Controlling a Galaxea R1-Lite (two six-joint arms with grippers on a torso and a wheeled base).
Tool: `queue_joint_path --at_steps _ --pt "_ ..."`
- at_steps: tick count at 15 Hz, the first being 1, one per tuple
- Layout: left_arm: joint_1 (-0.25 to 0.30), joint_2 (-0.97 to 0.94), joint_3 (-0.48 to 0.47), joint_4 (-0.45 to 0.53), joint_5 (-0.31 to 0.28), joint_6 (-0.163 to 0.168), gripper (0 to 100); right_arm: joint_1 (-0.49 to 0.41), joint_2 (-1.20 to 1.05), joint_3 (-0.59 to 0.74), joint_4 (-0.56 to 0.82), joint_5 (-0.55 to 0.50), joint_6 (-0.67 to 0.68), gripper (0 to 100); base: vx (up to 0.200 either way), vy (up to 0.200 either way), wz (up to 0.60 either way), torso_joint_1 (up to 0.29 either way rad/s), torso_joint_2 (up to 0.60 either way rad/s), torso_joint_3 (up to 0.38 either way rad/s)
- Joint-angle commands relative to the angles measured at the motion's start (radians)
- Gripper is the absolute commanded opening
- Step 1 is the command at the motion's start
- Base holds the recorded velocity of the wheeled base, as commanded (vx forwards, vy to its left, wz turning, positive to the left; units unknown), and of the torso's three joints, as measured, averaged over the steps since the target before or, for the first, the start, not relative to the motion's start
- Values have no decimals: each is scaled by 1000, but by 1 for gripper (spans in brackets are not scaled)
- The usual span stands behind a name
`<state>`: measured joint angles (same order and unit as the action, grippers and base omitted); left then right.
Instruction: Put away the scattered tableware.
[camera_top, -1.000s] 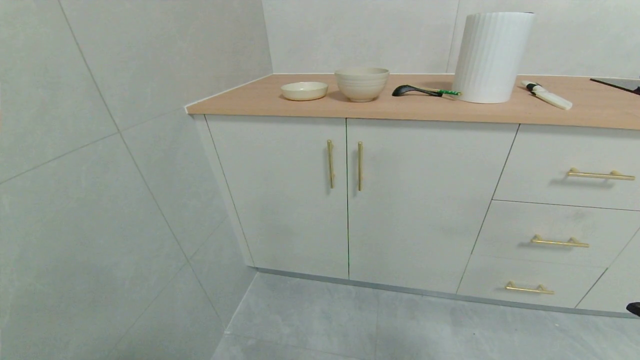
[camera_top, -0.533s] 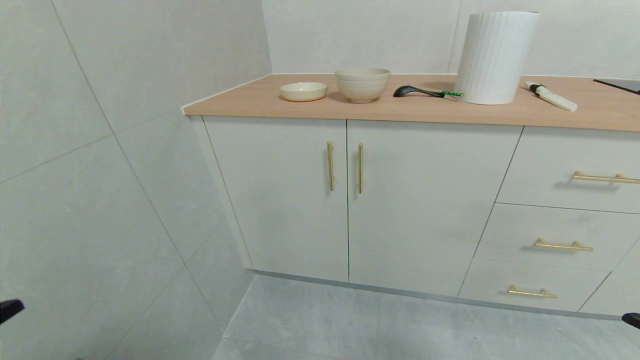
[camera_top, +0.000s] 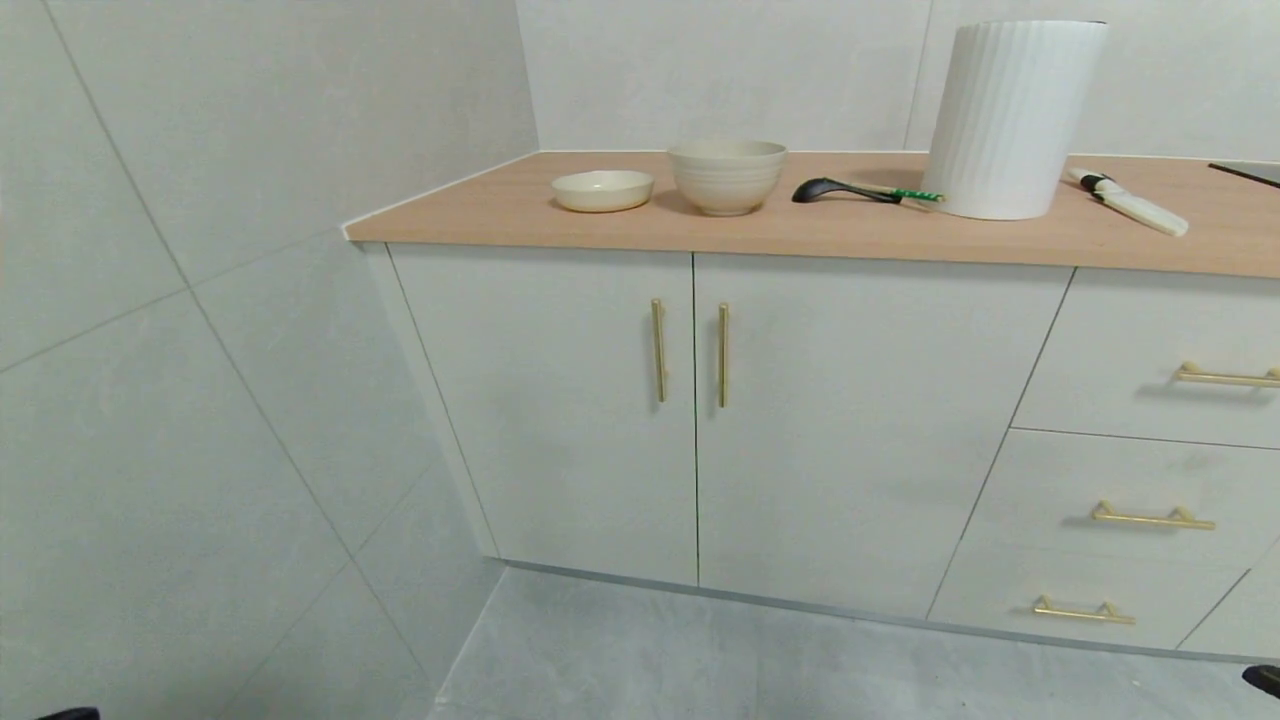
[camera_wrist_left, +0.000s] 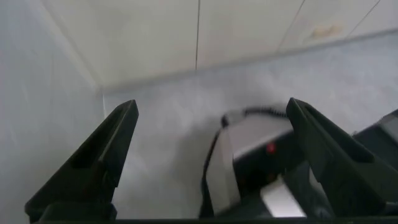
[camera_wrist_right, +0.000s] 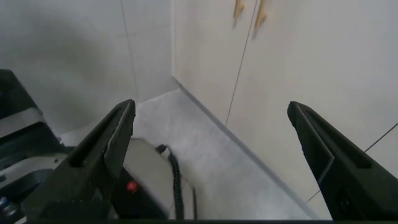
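Note:
On the wooden counter (camera_top: 800, 228) lie a shallow cream dish (camera_top: 602, 189), a cream bowl (camera_top: 727, 176), a black ladle (camera_top: 860, 190) with a green-patterned handle, and a cream-handled knife (camera_top: 1130, 206). A tall white ribbed container (camera_top: 1010, 118) stands between ladle and knife. My left gripper (camera_wrist_left: 211, 155) hangs open over the grey floor, holding nothing. My right gripper (camera_wrist_right: 211, 155) is open too, in front of the cabinet doors (camera_wrist_right: 280, 74). Both are higher than the counter.
Under the counter are two white doors with gold handles (camera_top: 690, 350) and a stack of drawers (camera_top: 1150, 517) to the right. A tiled wall (camera_top: 200, 300) closes the left side. Grey floor (camera_top: 700, 660) lies in front. A dark strip (camera_top: 1245, 175) lies at the counter's far right.
The head camera has moved: the counter and cabinet sit lower and larger in the picture. The tableware has not moved on the counter.

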<state>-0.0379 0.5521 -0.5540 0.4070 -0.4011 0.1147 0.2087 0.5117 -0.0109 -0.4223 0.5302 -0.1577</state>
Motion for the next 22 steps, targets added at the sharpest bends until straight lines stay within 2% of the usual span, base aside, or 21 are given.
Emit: queue_joint_path --at_steps 1,4,5,6,7,8,9,10,11,12,13,14,15,16,17,18,20,22 --pt "-19 -40 45 -70 -39 -4 100 0 -30 11 14 1 0 100 0 0 0 0 0 0" --pt "-19 72 209 -456 -41 -7 100 0 -53 11 25 1 0 100 0 0 0 0 0 0" --pt "-19 140 233 -590 -41 -7 100 0 -67 11 30 -1 1 100 0 0 0 0 0 0" --pt "-19 187 238 -674 -41 -9 100 -5 -82 11 34 -7 1 100 0 0 0 0 0 0" --pt "-19 276 241 -817 -41 -12 100 -34 -113 11 47 -15 6 100 0 0 0 0 0 0" --pt "-19 312 249 -878 -42 -13 100 -58 -144 11 59 -21 7 100 0 0 0 0 0 0" --pt "-27 316 260 -881 -53 0 100 -66 -173 11 82 -21 7 100 0 0 0 0 0 0" --pt "-53 322 272 -873 -64 25 100 -66 -222 11 123 -21 7 100 0 0 0 0 0 0" --pt "-82 333 273 -852 -65 68 100 -66 -282 11 182 -22 7 100 0 0 0 0 0 0" --pt "-91 336 269 -843 -67 82 100 -66 -303 11 198 -22 7 100 0 0 0 0 0 0" --pt "-149 373 246 -821 -90 143 100 -68 -387 11 284 -30 7 100 0 0 0 0 0 0" --pt "-186 446 213 -827 -154 218 100 -68 -412 11 332 -53 9 100 0 0 0 0 0 0" --pt "-186 489 189 -827 -208 273 100 -66 -412 11 329 -55 9 100 0 0 0 0 0 0" --pt "-186 537 169 -833 -259 312 100 -66 -412 11 332 -55 9 100 0 0 0 0 0 0" --pt "-185 563 160 -844 -282 326 100 -66 -412 11 332 -55 9 100 0 0 0 0 0 0" --pt "-185 621 151 -921 -292 327 100 -66 -412 11 335 -56 10 100 0 0 0 0 0 0" --pt "-185 687 129 -1028 -297 319 100 -66 -412 11 350 -56 10 100 0 0 0 0 0 0" --pt "-183 750 105 -1074 -298 304 100 -66 -412 11 358 -56 9 100 0 0 0 0 0 0"
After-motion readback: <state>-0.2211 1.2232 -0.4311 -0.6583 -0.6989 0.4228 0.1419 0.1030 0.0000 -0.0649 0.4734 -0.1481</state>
